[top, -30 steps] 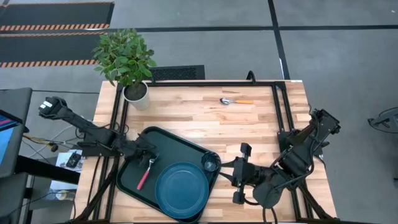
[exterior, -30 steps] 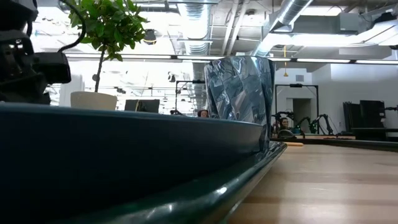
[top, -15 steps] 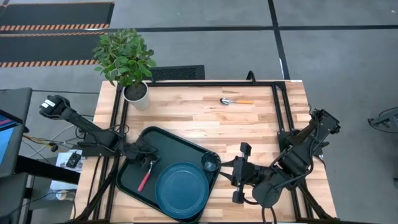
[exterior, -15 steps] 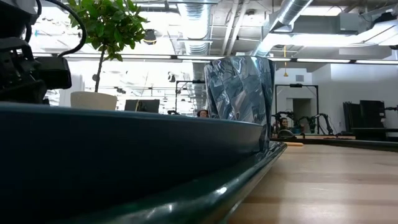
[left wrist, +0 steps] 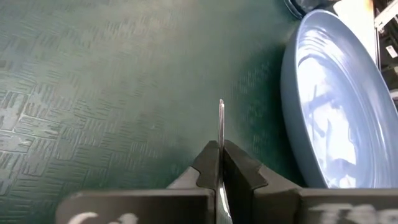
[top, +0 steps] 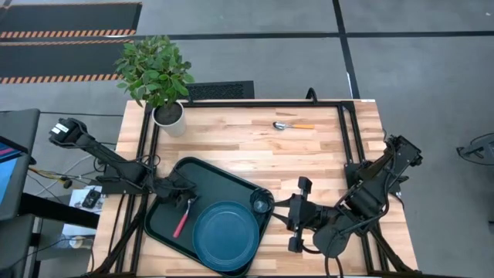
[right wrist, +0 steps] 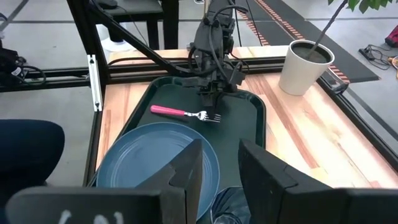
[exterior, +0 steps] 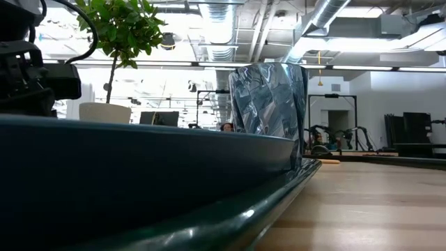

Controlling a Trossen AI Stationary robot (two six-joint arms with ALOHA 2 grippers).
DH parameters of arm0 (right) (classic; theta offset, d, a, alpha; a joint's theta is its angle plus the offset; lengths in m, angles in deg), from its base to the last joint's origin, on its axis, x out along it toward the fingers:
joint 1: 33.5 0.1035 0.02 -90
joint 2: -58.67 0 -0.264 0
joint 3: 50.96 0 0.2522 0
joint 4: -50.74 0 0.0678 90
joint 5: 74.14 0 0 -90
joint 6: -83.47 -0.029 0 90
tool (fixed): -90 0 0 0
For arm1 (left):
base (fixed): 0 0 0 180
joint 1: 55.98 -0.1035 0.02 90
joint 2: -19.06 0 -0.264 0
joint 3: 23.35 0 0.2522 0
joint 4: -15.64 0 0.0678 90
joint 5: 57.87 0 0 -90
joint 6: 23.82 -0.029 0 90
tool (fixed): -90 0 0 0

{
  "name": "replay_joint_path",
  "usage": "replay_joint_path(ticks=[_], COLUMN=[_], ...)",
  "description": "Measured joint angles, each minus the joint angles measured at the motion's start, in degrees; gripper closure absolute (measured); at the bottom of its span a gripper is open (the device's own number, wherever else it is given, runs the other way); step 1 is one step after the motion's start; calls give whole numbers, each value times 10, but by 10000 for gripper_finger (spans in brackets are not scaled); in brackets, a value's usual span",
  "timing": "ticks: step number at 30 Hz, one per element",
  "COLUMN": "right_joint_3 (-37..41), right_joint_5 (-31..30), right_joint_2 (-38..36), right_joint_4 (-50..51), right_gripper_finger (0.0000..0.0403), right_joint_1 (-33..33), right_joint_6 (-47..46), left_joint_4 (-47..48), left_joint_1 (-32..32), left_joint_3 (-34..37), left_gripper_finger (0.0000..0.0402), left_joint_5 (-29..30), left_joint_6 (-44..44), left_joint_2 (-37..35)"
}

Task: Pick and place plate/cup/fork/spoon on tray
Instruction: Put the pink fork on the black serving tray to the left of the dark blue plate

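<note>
Left gripper (top: 187, 198) pinching the fork (top: 181, 218) by its tines over the tray (top: 166, 220), plate (top: 225, 237) and cup (top: 262, 205) sitting alongside. Right gripper (top: 298, 215) hanging part open well above the cup's level. Spoon (top: 292, 125) lying on the table (top: 247, 147), well apart.

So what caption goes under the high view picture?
Left gripper pinches the pink-handled fork on the dark-green plastic tray; orange-handled spoon waits.
</note>
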Motion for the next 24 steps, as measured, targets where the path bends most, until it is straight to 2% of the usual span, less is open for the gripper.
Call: replay_joint_path(ticks=[24], right_joint_3=[0], right_joint_5=[1], right_joint_2=[0], right_joint_4=[0], right_gripper_finger=[276], right_joint_1=[-1], right_joint_6=[-2], left_joint_4=[6], left_joint_1=[0], left_joint_3=[0], left_gripper_finger=[349], left_joint_5=[0], left_joint_6=[4], left_joint_2=[0])
